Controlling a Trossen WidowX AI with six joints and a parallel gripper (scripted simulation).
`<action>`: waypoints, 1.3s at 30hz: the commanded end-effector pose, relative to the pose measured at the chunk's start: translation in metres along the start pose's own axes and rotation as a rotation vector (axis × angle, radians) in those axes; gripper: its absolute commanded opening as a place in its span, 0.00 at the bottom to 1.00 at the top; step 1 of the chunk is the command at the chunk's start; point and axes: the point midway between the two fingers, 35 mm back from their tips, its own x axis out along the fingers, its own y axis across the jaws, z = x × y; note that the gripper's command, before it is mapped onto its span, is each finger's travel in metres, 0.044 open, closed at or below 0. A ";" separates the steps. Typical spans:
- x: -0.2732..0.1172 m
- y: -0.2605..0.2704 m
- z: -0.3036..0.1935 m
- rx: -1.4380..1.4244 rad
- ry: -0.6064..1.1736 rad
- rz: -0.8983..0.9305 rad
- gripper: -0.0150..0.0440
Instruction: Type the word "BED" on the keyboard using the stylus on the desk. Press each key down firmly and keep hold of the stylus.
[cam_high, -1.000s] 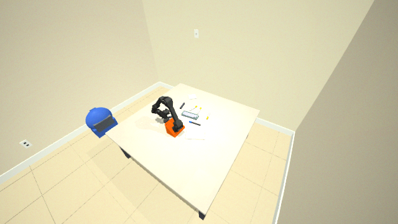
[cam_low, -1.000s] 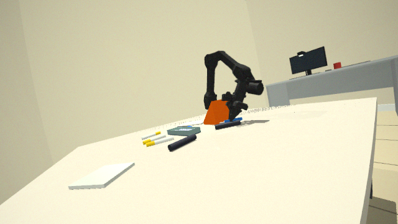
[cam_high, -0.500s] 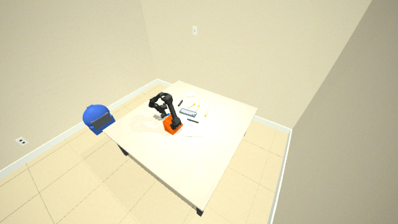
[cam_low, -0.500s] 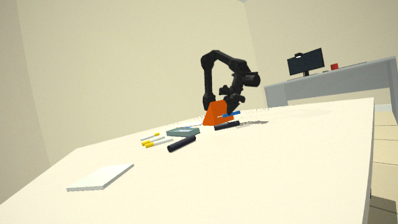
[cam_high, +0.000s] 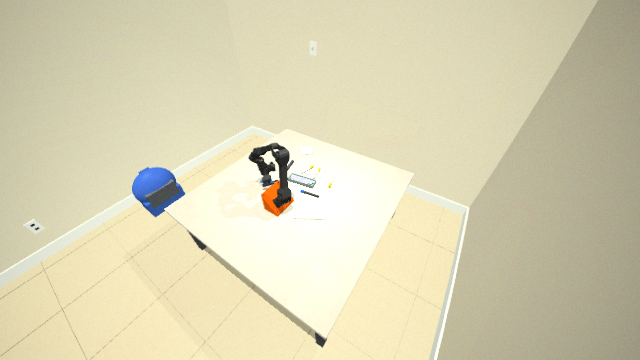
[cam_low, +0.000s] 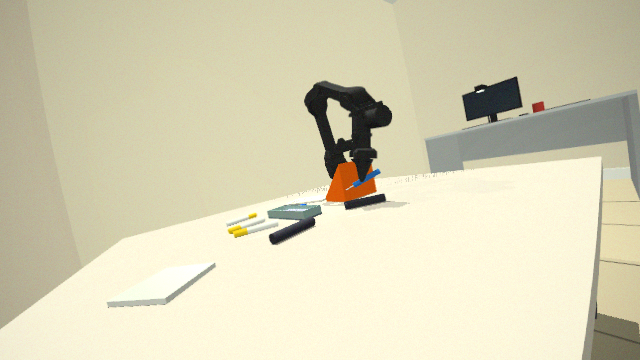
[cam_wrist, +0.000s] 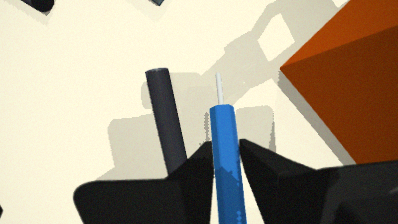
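Note:
My gripper (cam_low: 363, 179) (cam_wrist: 225, 146) is shut on the blue stylus (cam_low: 367, 178) (cam_wrist: 225, 132), which hangs above the table, clear of its top. The stylus's thin pale tip points away from the fingers in the wrist view, and slants down to the left in the exterior view. The keyboard (cam_high: 302, 180) (cam_low: 295, 212) is a small grey-green block with light keys, lying on the table to the left of the gripper in the exterior view. Its single letters are too small to read in the top and exterior views. In the wrist view at most a dark corner shows at the top edge.
A black cylinder (cam_low: 365, 201) (cam_wrist: 165, 120) lies below and beside the stylus. Another black cylinder (cam_low: 292, 230) lies by the keyboard. Yellow-and-white markers (cam_low: 256, 229) lie past it. An orange block (cam_high: 274, 200) (cam_low: 341, 187) (cam_wrist: 350, 75) stands at the arm's base. A white pad (cam_low: 162, 285) lies farther off.

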 end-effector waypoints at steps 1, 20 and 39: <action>-0.006 0.003 0.010 0.027 0.097 -0.004 0.25; -0.016 0.013 0.069 0.170 0.501 -0.015 0.25; -0.010 0.007 0.140 0.324 0.794 0.076 0.25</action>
